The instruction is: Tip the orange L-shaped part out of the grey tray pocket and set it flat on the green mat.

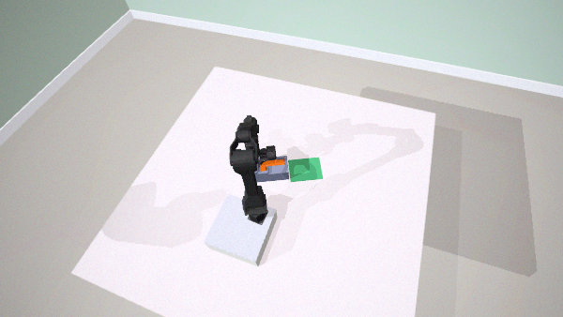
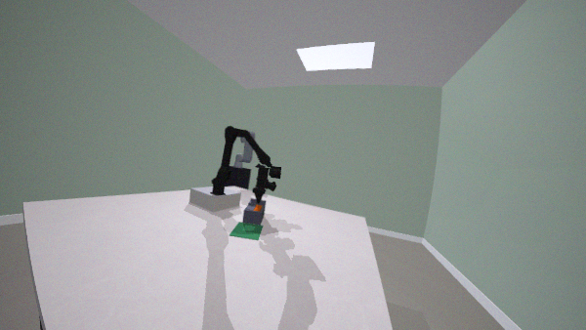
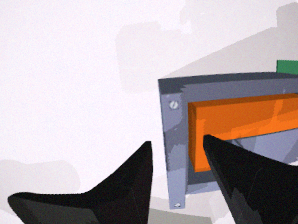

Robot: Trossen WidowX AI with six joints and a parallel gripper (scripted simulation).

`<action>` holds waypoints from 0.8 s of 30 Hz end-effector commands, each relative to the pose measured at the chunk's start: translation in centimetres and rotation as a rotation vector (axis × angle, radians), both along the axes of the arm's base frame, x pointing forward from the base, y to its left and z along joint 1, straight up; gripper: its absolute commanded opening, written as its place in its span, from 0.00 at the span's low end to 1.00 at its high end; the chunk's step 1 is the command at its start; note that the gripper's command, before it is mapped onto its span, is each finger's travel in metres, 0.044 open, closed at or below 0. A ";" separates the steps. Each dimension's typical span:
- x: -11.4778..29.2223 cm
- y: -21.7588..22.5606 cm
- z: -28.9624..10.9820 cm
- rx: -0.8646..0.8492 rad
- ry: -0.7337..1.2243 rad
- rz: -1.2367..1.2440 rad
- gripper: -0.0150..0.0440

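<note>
The orange L-shaped part [image 1: 276, 163] [image 2: 257, 208] [image 3: 240, 117] lies in the pocket of the grey tray [image 1: 274, 177] [image 2: 252, 217] [image 3: 173, 130]. No raised end shows; its far end is cut off in the wrist view. My gripper [image 2: 259, 201] [image 3: 177, 143] points down at the tray, fingers apart and nothing between them. In the wrist view the right fingertip overlaps the L-shaped end, and the left fingertip is outside the tray wall. Whether a finger touches the part is unclear. The arm hides the fingers in the top view. The green mat [image 1: 313, 174] [image 2: 245, 232] [image 3: 288, 67] lies flat beside the tray.
The arm stands on a pale base block [image 1: 232, 234] [image 2: 210, 200], near the tray. The tray walls rise around the pocket, with small screws at the wall corners in the wrist view. Shadows of the arm cross the white table [image 1: 357, 211] [image 2: 122, 264] and the mat.
</note>
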State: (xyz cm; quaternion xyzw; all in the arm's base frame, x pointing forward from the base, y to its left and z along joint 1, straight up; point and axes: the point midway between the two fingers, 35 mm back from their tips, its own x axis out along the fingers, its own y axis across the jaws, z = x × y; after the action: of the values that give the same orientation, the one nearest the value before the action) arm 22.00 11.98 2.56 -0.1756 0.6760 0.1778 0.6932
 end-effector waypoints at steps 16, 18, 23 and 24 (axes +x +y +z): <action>0.0 -0.1 -3.0 -0.006 0.001 -0.004 0.56; 0.0 -0.1 -3.4 -0.006 0.001 -0.004 0.56; 0.0 -0.1 -3.8 -0.006 0.001 -0.004 0.56; 0.0 -0.1 -3.8 -0.006 0.001 -0.004 0.56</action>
State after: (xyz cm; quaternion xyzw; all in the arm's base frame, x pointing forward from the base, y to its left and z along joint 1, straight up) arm 22.10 12.11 -0.91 -0.1747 0.6752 0.1793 0.6938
